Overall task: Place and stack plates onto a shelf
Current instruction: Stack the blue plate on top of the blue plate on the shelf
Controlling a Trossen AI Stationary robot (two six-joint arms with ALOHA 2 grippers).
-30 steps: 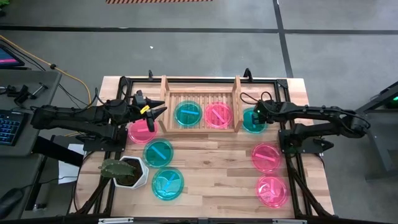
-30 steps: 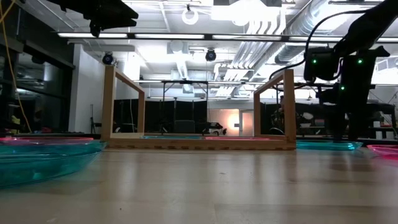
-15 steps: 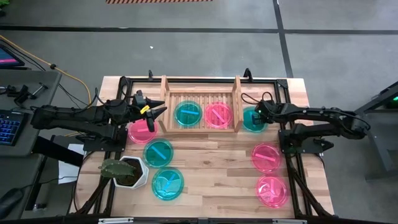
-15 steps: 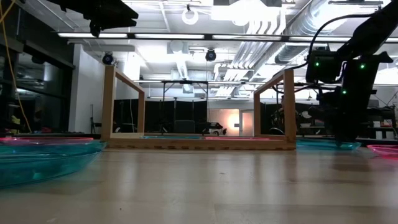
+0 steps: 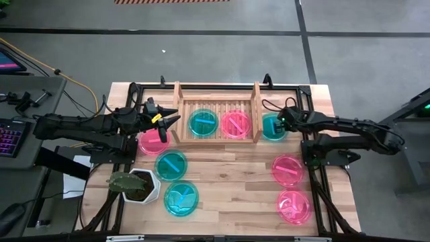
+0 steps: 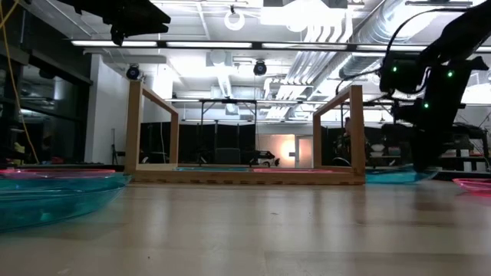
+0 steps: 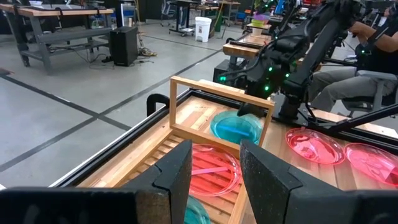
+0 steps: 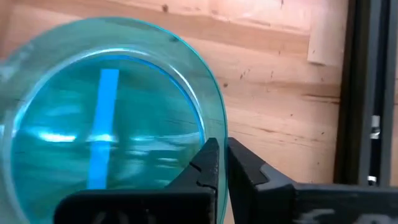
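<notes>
The wooden shelf (image 5: 216, 121) at the table's far side holds a teal plate (image 5: 202, 123) and a pink plate (image 5: 235, 124), side by side on its slats. Just right of the shelf lies another teal plate (image 5: 271, 128), and my right gripper (image 5: 278, 125) is shut on its rim. My left gripper (image 5: 172, 121) hangs open left of the shelf, above a pink plate (image 5: 153, 142). Its wrist view looks across the shelf (image 7: 186, 134) to the teal plate (image 7: 236, 127). My right gripper pinches the teal plate's rim (image 8: 219, 134) on the side toward the table's right edge, one finger (image 8: 205, 163) over the plate's inside and one (image 8: 244, 163) outside. The fingers slant down from the right. The plate (image 6: 395, 175) sits tilted, its gripped side a little raised and its other side on the table.
Loose on the table lie two teal plates (image 5: 170, 164) (image 5: 181, 198) at the near left and two pink plates (image 5: 288, 169) (image 5: 293, 205) at the near right. A white plant pot (image 5: 138, 186) stands at the near left. The shelf's right half holds the pink plate.
My right gripper has shut on the rim of the teal plate beside the shelf. That side of the plate has tipped up a little off the table, while the side toward the shelf stays down.
</notes>
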